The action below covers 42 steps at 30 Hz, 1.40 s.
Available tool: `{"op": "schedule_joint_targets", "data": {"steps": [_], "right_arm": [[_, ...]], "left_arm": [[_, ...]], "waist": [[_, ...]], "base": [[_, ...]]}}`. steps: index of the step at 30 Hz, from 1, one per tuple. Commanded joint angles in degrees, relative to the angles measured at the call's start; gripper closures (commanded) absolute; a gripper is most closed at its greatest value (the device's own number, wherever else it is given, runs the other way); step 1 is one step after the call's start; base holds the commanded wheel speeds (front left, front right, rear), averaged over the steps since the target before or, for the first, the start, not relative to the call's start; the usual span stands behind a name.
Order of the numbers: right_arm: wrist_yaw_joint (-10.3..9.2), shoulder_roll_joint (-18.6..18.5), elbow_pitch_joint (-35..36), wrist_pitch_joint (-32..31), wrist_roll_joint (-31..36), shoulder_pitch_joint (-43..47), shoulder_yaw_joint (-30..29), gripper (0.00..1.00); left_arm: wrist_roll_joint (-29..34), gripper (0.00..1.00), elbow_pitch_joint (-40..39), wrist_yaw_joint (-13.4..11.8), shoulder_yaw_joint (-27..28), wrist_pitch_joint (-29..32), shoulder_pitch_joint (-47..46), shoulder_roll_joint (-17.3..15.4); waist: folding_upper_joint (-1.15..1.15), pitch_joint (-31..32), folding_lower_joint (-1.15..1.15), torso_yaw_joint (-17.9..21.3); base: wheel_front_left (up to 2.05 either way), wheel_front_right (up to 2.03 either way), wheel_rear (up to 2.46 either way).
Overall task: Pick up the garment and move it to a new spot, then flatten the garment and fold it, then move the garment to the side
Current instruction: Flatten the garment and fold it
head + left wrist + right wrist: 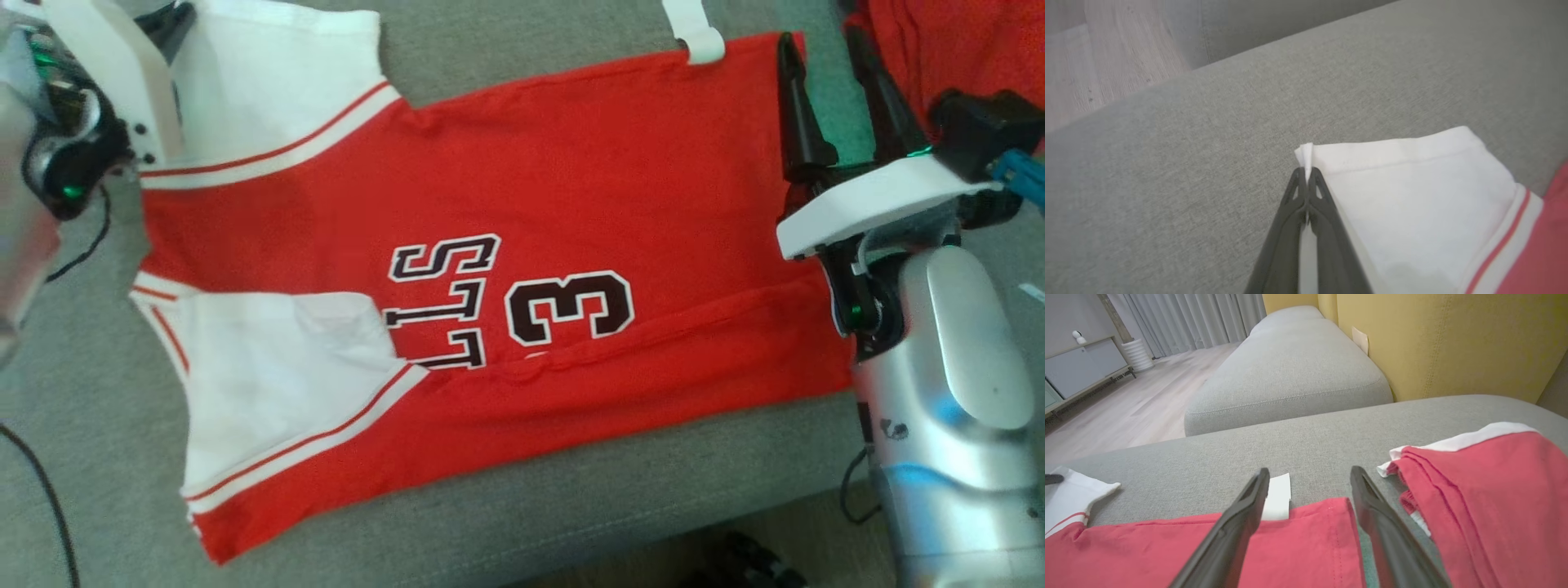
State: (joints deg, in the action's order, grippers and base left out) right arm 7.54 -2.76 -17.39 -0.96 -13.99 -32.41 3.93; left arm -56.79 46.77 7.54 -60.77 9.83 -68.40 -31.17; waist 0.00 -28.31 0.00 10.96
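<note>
Two things could spoil the next move, and the bigger one concerns the whole garment (571,204), a red jersey with white sleeves lying spread lengthwise across the grey sofa seat (490,506), its near long side already folded in. Only one end is held, so if the left arm lifts or drags before the other end is taken, the cloth would likely skew, wrinkle and undo that fold. The right gripper (820,37) stands spread wide over the hem corner, one finger above red cloth and the other just outside it, holding nothing; closing from there may catch only the edge, or miss. A second red garment (1474,490) lies bunched just beside that corner, near enough that a careless reach could snag it. The smaller risk is at the white sleeve (1412,204): the left gripper (1306,173) is pinching the very tip of its corner (1306,152), a thin bite that a firm pull might slip off. For room, bare seat runs well beyond the sleeve toward the wooden floor (1106,61), and a strip lies open behind the jersey up to the seat's far edge. The seat's front edge is near the folded side, so cloth pulled that way could slide off. A white tag (1278,496) pokes out at the hem.
</note>
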Motion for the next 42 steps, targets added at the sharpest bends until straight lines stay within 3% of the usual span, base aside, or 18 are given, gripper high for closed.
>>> {"op": "schedule_joint_targets", "data": {"steps": [1,6,12,20,25,33,34,42], "right_arm": [[-0.05,-0.11,1.38,-0.57,0.41,-1.87,0.66,0.0],[-0.05,-2.11,-2.13,-4.4,2.58,-3.34,-0.58,0.0],[-0.05,-8.14,-9.5,-10.08,3.88,-5.87,-0.63,0.0],[-0.05,-16.38,-18.86,-13.55,5.98,-8.15,3.52,0.0],[-0.05,-18.72,-22.64,-14.71,4.09,-10.33,6.91,0.0],[-0.05,-19.53,-27.32,-15.15,1.97,-13.16,10.01,0.0],[-0.05,-19.5,-27.6,-14.81,1.48,-13.47,10.35,0.97],[-0.05,-19.28,-27.98,-10.64,-1.16,-16.2,11.66,1.0]], "left_arm": [[-0.15,1.0,-0.74,-0.06,1.77,-1.71,-2.31,-1.66],[-0.02,1.0,-1.31,-0.06,-0.06,-8.6,-1.08,0.02],[0.38,1.0,-4.02,-0.06,-3.04,-13.85,0.87,1.71],[-0.16,1.0,-8.86,-0.06,-5.67,-16.38,2.67,2.36],[0.04,1.0,-10.78,-0.06,-6.79,-16.63,2.84,2.37],[1.24,1.0,-11.26,-0.12,-7.77,-16.75,2.07,2.32],[1.23,1.0,-11.02,-0.17,-7.75,-16.75,1.98,2.3],[0.01,1.0,-7.6,-1.51,-4.83,-18.95,-0.52,1.3]], "waist": [[0.0,1.4,0.0,-1.47],[0.0,4.4,0.0,-5.21],[0.0,6.61,0.0,-9.43],[0.0,7.12,0.0,-12.89],[0.0,6.4,0.0,-13.49],[0.0,5.44,0.0,-13.47],[0.0,5.37,0.0,-13.42],[0.0,4.79,0.0,-12.66]], "base": [[0.0,0.0,0.0],[0.0,0.0,0.0],[0.0,0.0,0.0],[0.0,0.0,0.0],[0.0,0.0,0.0],[0.0,0.0,0.0],[0.0,0.0,0.0],[0.0,0.0,0.0]]}}
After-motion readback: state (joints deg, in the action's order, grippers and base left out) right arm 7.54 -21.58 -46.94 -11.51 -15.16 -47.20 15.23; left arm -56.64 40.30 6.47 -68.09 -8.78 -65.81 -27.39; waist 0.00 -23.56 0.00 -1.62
